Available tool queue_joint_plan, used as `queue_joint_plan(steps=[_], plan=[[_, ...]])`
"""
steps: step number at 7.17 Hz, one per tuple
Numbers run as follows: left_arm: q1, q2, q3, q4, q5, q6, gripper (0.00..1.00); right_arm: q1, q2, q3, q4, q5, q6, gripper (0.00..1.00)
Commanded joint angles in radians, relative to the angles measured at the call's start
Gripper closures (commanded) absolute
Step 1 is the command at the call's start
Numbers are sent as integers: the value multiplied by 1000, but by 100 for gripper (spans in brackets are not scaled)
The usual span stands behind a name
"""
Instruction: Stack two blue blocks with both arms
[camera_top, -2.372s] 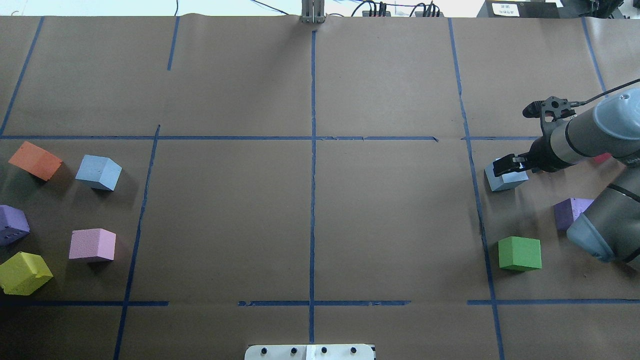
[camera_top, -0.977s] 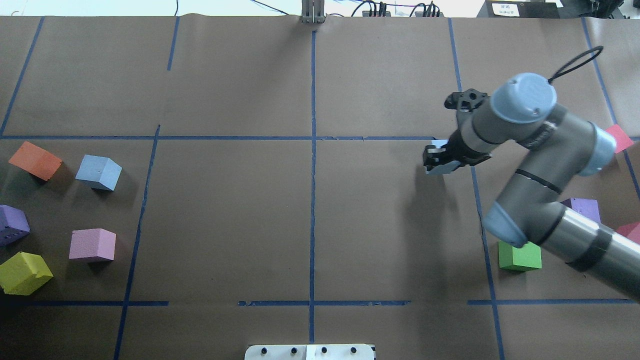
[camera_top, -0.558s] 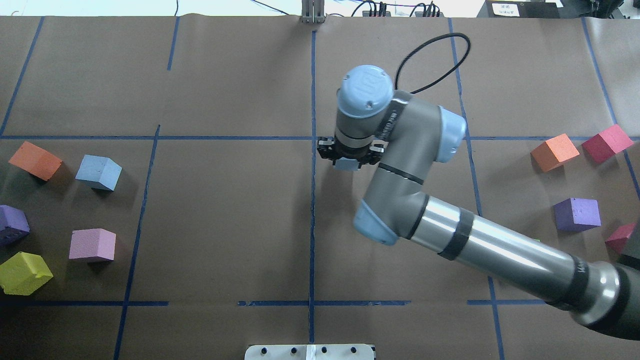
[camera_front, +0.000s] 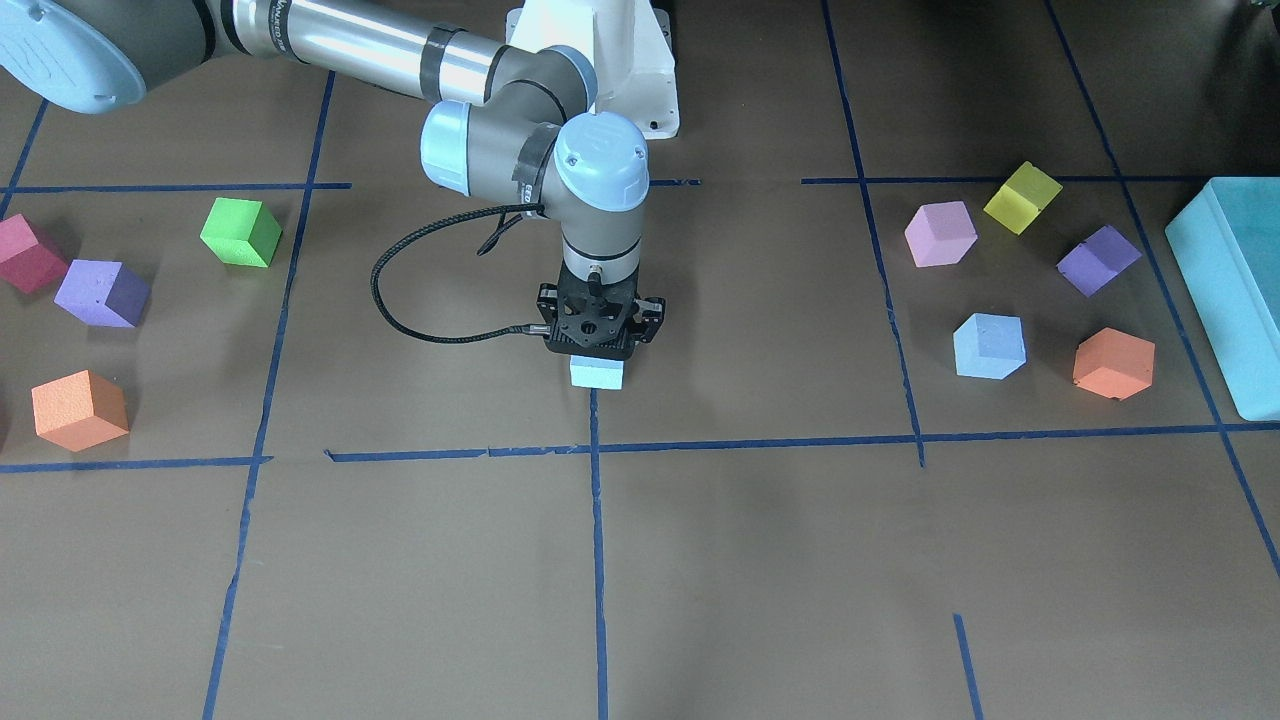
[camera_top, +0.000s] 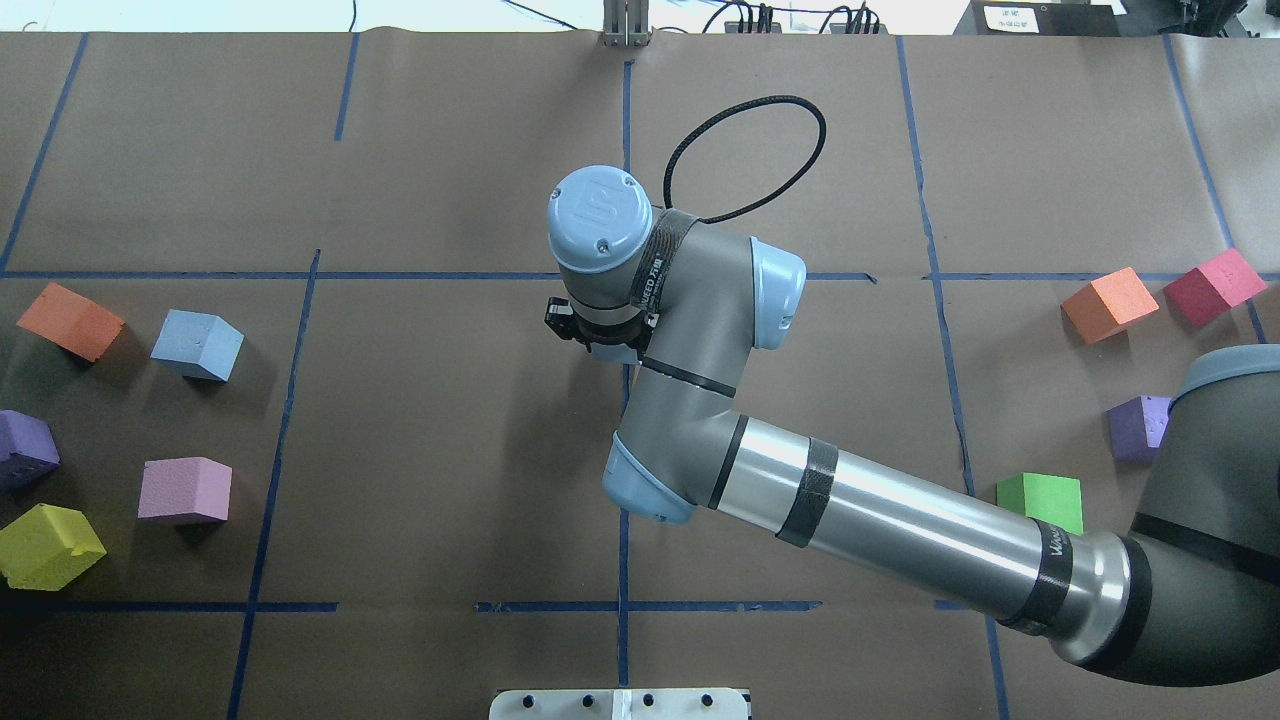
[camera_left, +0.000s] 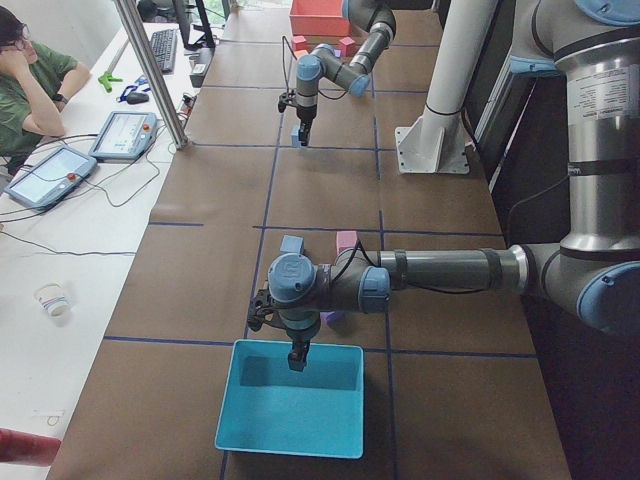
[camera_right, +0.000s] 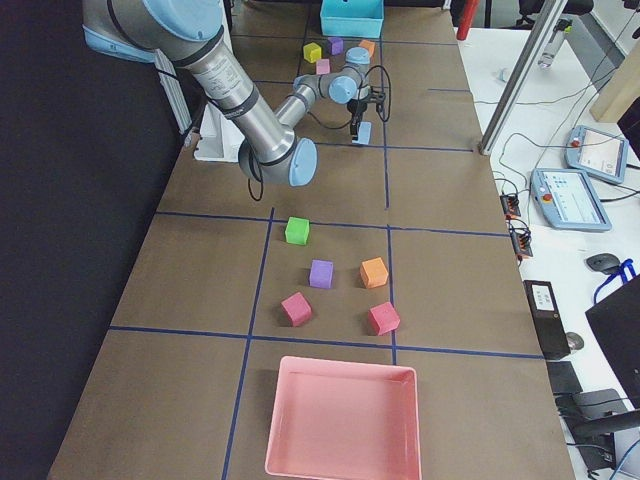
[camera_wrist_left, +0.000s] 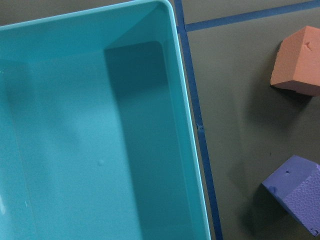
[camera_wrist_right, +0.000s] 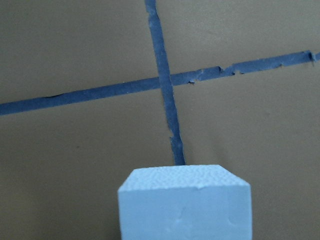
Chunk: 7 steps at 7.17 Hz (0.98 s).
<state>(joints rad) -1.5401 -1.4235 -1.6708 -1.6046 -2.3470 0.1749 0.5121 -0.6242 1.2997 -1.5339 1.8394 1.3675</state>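
My right gripper (camera_front: 597, 358) is opening to let go of a pale-blue block (camera_front: 597, 374) low over the table's centre tape line, its fingers hidden by the wrist. The block fills the bottom of the right wrist view (camera_wrist_right: 185, 202). In the overhead view the wrist covers the right gripper (camera_top: 600, 345). The second blue block (camera_top: 197, 344) sits on the table's left side, also seen in the front view (camera_front: 988, 346). My left gripper (camera_left: 297, 358) hangs over the teal box (camera_left: 225, 400); I cannot tell whether it is open or shut.
Orange (camera_top: 70, 320), purple (camera_top: 25, 448), pink (camera_top: 185, 490) and yellow (camera_top: 48, 545) cubes surround the left blue block. Orange (camera_top: 1110, 303), red (camera_top: 1215, 285), purple (camera_top: 1138, 427) and green (camera_top: 1040, 503) cubes lie on the right. A pink tray (camera_right: 342, 372) sits at the right end.
My right arm lifted the pale-blue block from the table's right side and carried it leftward to the centre line. The left-side cubes have not moved.
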Motion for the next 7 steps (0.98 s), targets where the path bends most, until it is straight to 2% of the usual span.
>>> queue_joint_plan(steps=[1,3,4,5,7], plan=[[0,0,-1,0,0,0,0,-6,1,-3,1,-17,-16,0],[0,0,-1,0,0,0,0,0,6,19,-2,-9,-37,0],[0,0,-1,0,0,0,0,31,8,70,-12,36,-41,0],[0,0,-1,0,0,0,0,84,5,145,-93,105,-47,0],[0,2,-12,0,0,0,0,188,-29,304,-307,182,-190,0]])
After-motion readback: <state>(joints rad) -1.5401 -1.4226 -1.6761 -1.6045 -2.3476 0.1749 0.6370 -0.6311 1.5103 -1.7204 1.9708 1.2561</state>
